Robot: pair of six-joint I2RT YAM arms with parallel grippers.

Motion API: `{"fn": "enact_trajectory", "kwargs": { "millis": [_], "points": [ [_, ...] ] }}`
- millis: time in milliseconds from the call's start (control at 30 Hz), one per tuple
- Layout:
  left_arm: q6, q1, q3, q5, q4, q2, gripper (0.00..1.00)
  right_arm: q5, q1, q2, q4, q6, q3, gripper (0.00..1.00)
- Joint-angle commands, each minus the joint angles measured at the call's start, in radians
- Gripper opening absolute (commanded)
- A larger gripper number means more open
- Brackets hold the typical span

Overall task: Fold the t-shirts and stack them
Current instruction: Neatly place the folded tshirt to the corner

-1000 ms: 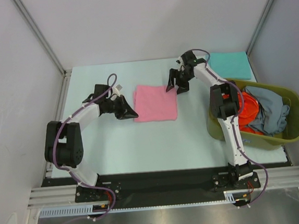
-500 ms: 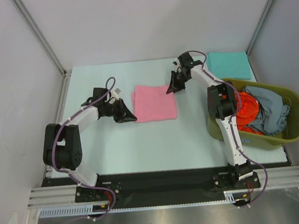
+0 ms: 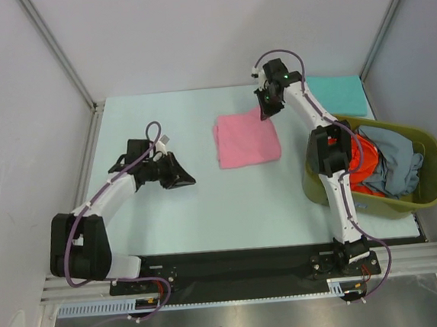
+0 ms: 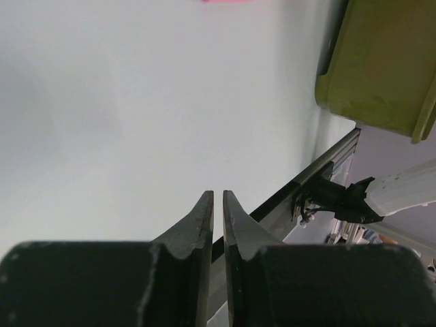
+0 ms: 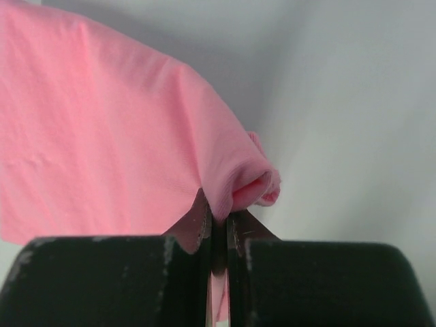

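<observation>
The pink t-shirt (image 3: 247, 139) lies folded on the table, its far right corner lifted. My right gripper (image 3: 264, 112) is shut on that corner; in the right wrist view the pink cloth (image 5: 102, 136) bunches between the fingertips of the gripper (image 5: 218, 216). My left gripper (image 3: 190, 181) hovers to the left of the shirt, well apart from it, shut with nothing in it; its tips (image 4: 218, 199) point over bare table. A folded teal t-shirt (image 3: 339, 95) lies at the far right. An orange-red t-shirt (image 3: 360, 159) and a grey-blue one (image 3: 393, 160) sit crumpled in the basket.
The olive-green basket (image 3: 383, 206) stands at the right edge beside the right arm, and its wall (image 4: 381, 61) shows in the left wrist view. White walls and metal rails close in the table on three sides.
The right gripper shut on the pink shirt's corner and pulled the shirt to the right and back. The left gripper drew away from the shirt, toward the left and near side.
</observation>
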Motion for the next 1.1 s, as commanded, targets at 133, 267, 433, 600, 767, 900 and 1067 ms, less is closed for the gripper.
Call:
{"fn": "enact_trajectory", "kwargs": {
  "millis": [133,267,433,600,767,900,1067],
  "points": [
    [0.077,0.009,-0.058,0.014,0.031,-0.025,0.15,0.318,-0.049,-0.165,0.003,-0.300,0.073,0.00],
    [0.128,0.010,-0.078,0.022,0.003,0.003,0.14,0.404,-0.055,-0.183,0.055,-0.408,0.070,0.00],
    [0.153,0.016,-0.116,0.074,0.015,0.079,0.10,0.576,-0.072,-0.150,0.203,-0.491,0.094,0.00],
    [0.144,0.021,-0.126,0.079,0.037,0.102,0.11,0.705,-0.083,-0.116,0.349,-0.573,0.116,0.00],
    [0.136,0.021,-0.098,0.050,0.022,0.124,0.15,0.734,-0.130,-0.122,0.391,-0.597,0.140,0.00],
    [0.127,0.021,-0.058,0.049,0.026,0.148,0.22,0.693,-0.150,-0.131,0.354,-0.596,0.133,0.00],
    [0.154,0.021,-0.009,0.039,-0.023,0.168,0.24,0.660,-0.159,-0.143,0.354,-0.599,0.151,0.00]
  ]
}}
